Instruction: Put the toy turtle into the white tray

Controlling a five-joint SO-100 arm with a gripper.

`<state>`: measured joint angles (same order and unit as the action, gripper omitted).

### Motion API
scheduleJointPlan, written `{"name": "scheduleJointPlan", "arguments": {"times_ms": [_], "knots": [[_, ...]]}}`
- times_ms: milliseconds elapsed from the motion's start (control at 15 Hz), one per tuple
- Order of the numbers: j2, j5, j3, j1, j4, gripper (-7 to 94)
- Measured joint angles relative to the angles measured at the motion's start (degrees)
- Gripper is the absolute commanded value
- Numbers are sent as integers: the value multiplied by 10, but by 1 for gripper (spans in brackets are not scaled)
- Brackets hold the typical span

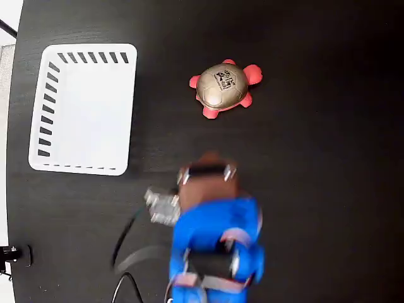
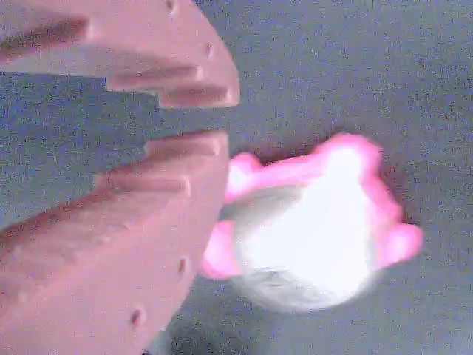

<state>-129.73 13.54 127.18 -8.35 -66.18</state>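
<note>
The toy turtle [image 1: 222,87] sits upright on the black table, right of centre toward the back, gold shell up with red head and feet showing. The white tray [image 1: 85,107] lies empty to its left. My gripper [image 1: 208,163], brown on a blue arm, hovers nearer the front edge than the turtle and is apart from it. In the wrist view the turtle [image 2: 310,244] lies just past the fingertips, low and to the right. The gripper [image 2: 229,118] is open, with a gap between the fingers, and it holds nothing.
Cables [image 1: 126,252] trail off the arm at the lower left of the fixed view. The table's left edge [image 1: 11,126] runs just beyond the tray. Dark tabletop surrounds the turtle on its right and far sides.
</note>
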Motion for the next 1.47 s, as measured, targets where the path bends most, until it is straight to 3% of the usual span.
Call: {"name": "scheduleJointPlan", "arguments": {"times_ms": [333,533,667,800,1067,1467], "knots": [[265,83,-280,-24,-56,1],[370,110,-384,-18,-73,17],[433,116,-446,-7,-113,34],[483,127,-490,-10,-134,42],[572,151,-582,-8,-182,51],[708,161,-711,-35,-196,51]]}}
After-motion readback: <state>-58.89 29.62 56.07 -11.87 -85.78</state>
